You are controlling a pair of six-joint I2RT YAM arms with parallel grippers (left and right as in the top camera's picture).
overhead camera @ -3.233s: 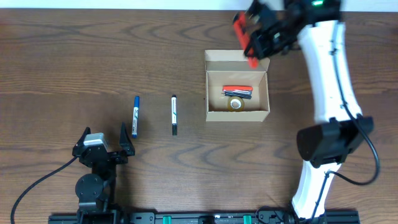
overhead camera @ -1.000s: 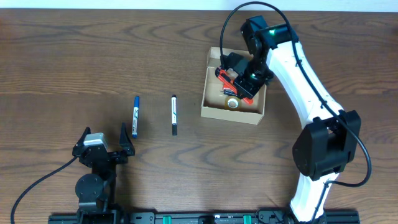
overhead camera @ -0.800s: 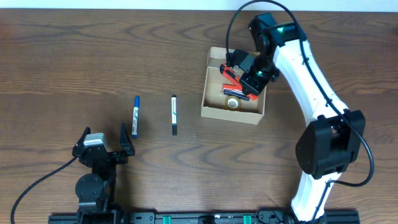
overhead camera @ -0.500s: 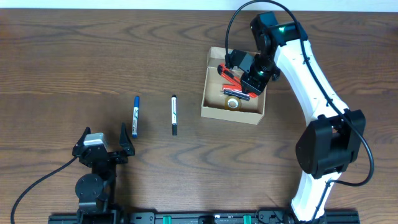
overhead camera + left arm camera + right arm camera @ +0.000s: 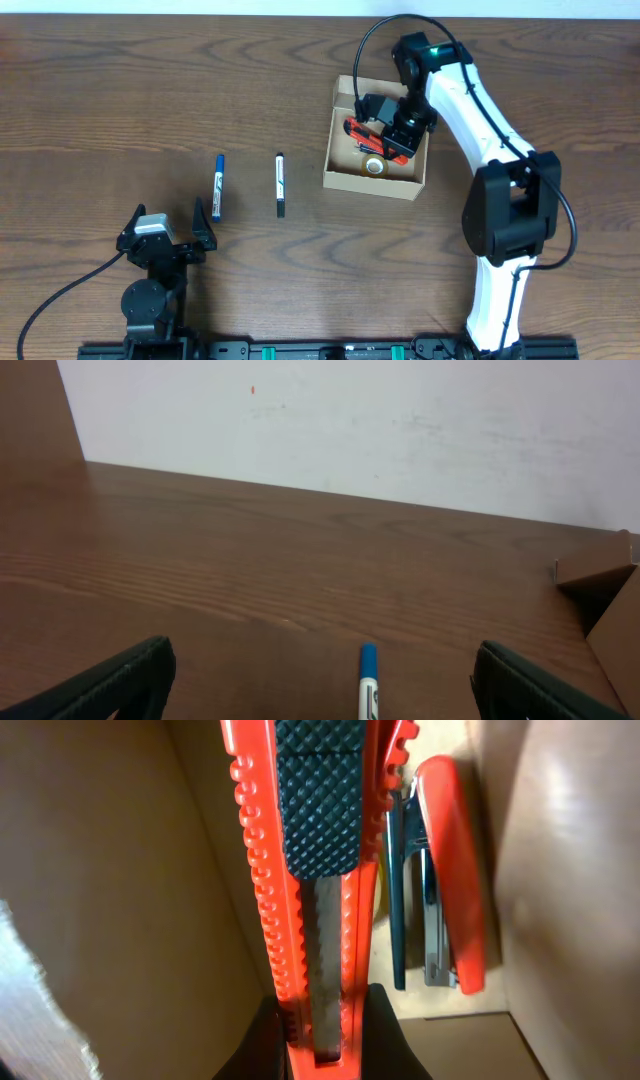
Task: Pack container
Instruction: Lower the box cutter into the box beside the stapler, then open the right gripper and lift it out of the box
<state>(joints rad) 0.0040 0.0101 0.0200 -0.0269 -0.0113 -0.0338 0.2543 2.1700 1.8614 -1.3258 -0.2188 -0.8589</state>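
Near left: left gripper (image 5: 167,222), fingers spread apart, gripping nothing. Just beyond, on the wooden table (image 5: 80,120): blue marker (image 5: 217,187) and, to its right, black marker (image 5: 280,185), lying parallel and apart. Farther right: cardboard container (image 5: 370,183), lid flap open at the far side. Inside: tape roll (image 5: 373,166) and red stapler (image 5: 450,870). Reaching into the container: right gripper (image 5: 325,1040), clamped on a red utility knife (image 5: 310,890) with black ribbed grip.
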